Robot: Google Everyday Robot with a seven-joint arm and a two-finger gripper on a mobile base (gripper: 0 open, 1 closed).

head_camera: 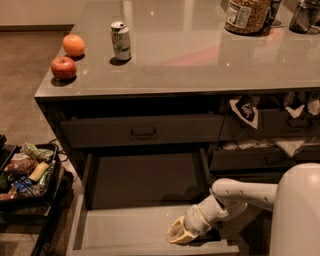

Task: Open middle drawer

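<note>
1. The jar [246, 15] at the back right of the countertop [200, 55] carries a pale label with dark print in several lines. None of the words can be read.
2. The can [121, 41] standing near the left end of the countertop has a white and green wrap. A darker patch near its middle may be a brand mark, but no letters come out.
3. The dark packet [246, 110] hanging below the countertop edge on the right shows a white printed shape, possibly a logo. It is not legible.
4. The gripper [180, 234], low in the front right of the pulled-out middle drawer [125, 230], shows no readable marking.
</note>
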